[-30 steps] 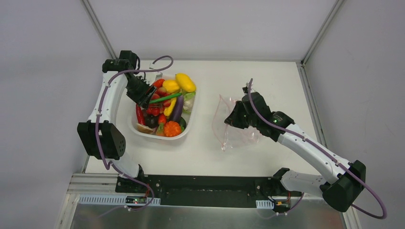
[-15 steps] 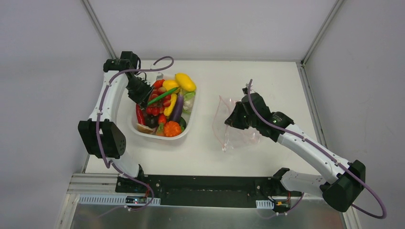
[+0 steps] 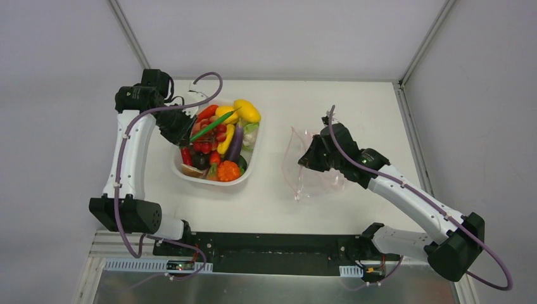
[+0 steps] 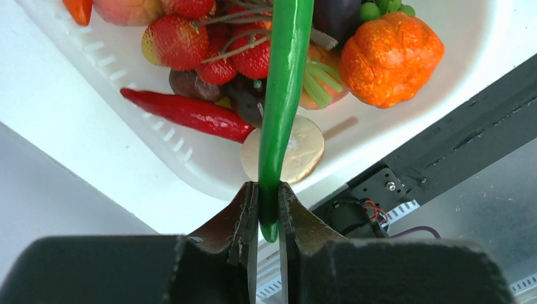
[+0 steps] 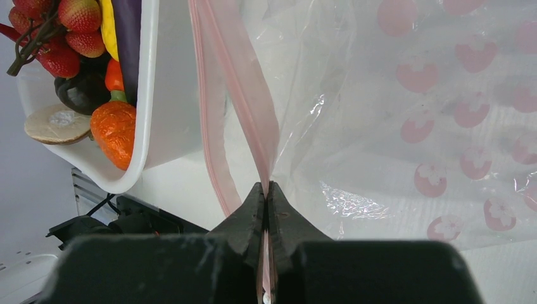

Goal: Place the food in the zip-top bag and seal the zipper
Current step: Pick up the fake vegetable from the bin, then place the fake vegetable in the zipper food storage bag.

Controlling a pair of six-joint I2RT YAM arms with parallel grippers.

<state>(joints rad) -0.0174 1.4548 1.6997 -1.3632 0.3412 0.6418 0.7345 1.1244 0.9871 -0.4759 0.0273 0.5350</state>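
Now left jaws pinch long green pepper (image 4: 283,95) by its tip above the white tub (image 4: 209,180); right jaws clamp the zip-top bag (image 5: 392,126) by its pink zipper (image 5: 250,107).

Food (image 3: 218,149): glossy toy pieces (strawberries, red chilli, yellow squash, purple aubergine, orange pumpkin) heaped in a white tub (image 4: 158,164) on the left half of the worktop (image 3: 278,202).
Long green pepper (image 4: 283,95): raised aslant over the heap, one end pinched in the left tool (image 4: 267,209).
Zip-top bag (image 3: 316,177): clear, crinkled, pink-printed, held up over the right half.
Zipper (image 5: 244,101): pink strip, mouth apart, one lip clamped in the right tool (image 5: 266,196).
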